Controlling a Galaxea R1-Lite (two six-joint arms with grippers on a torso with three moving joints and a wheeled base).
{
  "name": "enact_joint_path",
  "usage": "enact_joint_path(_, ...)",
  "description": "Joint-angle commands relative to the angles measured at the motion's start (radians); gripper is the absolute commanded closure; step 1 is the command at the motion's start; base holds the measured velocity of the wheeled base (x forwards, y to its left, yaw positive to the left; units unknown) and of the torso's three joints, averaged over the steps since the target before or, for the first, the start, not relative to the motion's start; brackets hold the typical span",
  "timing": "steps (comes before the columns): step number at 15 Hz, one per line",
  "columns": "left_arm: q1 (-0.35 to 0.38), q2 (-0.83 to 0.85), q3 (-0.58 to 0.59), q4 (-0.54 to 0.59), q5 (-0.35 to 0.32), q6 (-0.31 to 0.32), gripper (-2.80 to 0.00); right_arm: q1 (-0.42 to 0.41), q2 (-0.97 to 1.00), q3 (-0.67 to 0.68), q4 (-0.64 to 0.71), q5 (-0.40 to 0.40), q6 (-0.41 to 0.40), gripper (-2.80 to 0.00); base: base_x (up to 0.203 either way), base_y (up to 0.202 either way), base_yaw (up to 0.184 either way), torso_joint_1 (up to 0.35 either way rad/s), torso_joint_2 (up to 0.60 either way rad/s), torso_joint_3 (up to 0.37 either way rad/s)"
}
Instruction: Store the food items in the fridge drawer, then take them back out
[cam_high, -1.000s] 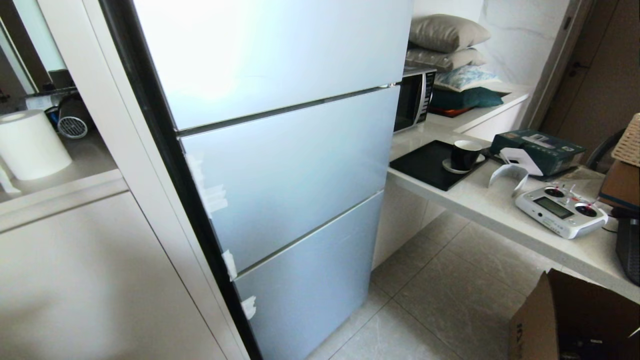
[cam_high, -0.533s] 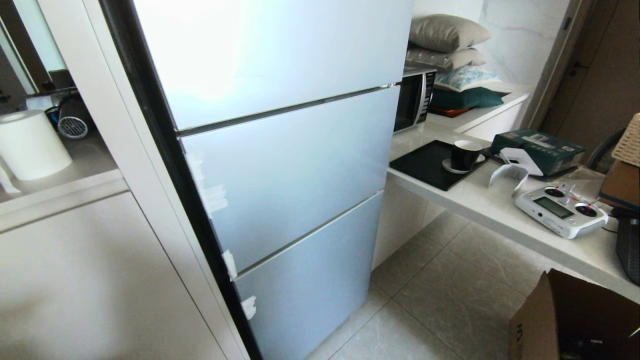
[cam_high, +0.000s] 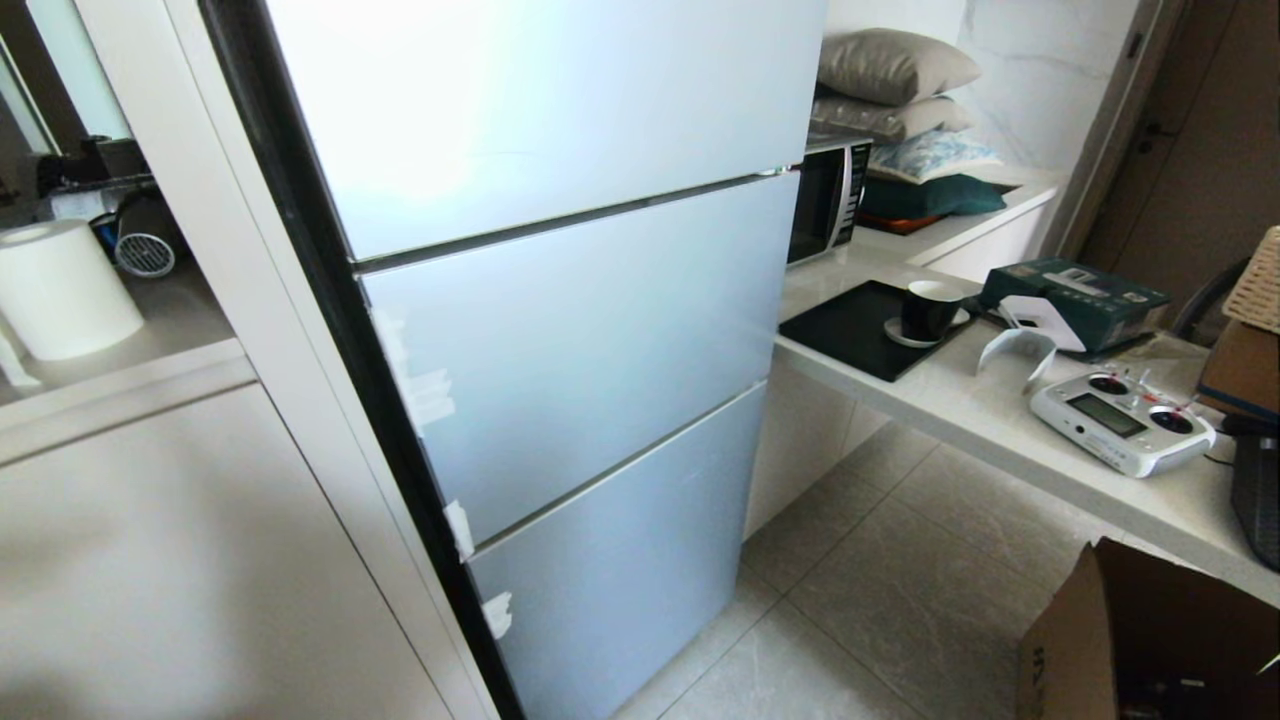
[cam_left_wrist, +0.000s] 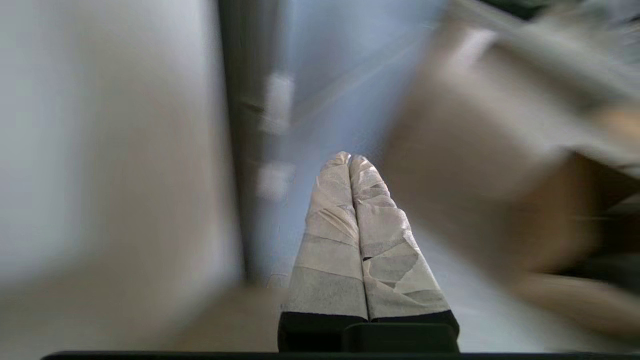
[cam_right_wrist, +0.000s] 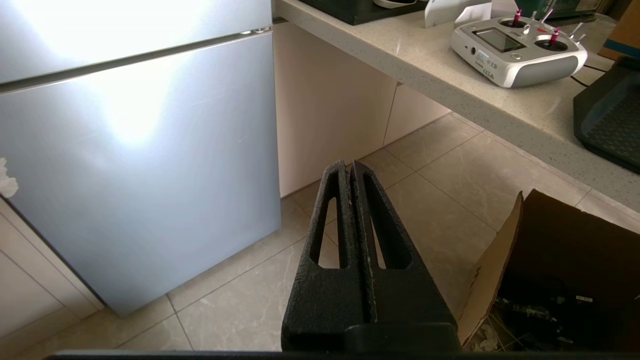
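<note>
A pale blue fridge with three fronts stands before me, all of them closed. The fridge drawer and the food items are hidden. My left gripper, its fingers wrapped in white tape, is shut on nothing and points toward the fridge's left edge, where white tape tabs sit. My right gripper, black, is shut and empty, low over the floor tiles near the bottom fridge front. Neither gripper shows in the head view.
A white counter runs along the right with a black tray and mug, a remote controller and boxes. A microwave stands beside the fridge. An open cardboard box sits on the floor at right. White cabinets stand at left.
The head view holds still and the fridge stays closed. Neither arm has come into that view.
</note>
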Motion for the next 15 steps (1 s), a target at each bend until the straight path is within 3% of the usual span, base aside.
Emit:
enact_joint_path(1,-0.026,0.332,-0.044,-0.093,-0.064,-0.243,0.00,0.002,0.000,0.000,0.000,0.001,-0.001,0.00,0.000,0.000,0.000,0.000,0.00,0.000)
enact_joint_path(5,-0.039,0.707,-0.100,-0.402,-0.162,-0.652,0.00,0.000,0.000,0.000,0.000,0.001,-0.001,0.00,0.000,0.000,0.000,0.000,0.00,0.000)
enact_joint_path(9,-0.043,0.965,-0.185,-0.709,-0.105,-0.943,0.00,0.000,0.000,0.000,0.000,0.001,-0.001,0.00,0.000,0.000,0.000,0.000,0.00,0.000)
enact_joint_path(10,-0.043,0.981,-0.214,-0.766,-0.052,-1.002,0.00,0.000,0.000,0.000,0.000,0.001,-0.001,0.00,0.000,0.000,0.000,0.000,0.00,0.000)
enact_joint_path(13,-0.044,1.000,-0.271,-0.880,0.109,-1.023,0.00,0.000,0.000,0.000,0.000,0.001,-0.001,0.00,0.000,0.000,0.000,0.000,0.00,0.000)
enact_joint_path(15,-0.044,1.013,-0.271,-0.969,0.123,-1.022,0.00,0.001,0.000,0.000,0.000,0.001,-0.001,0.00,0.000,0.000,0.000,0.000,0.00,0.000)
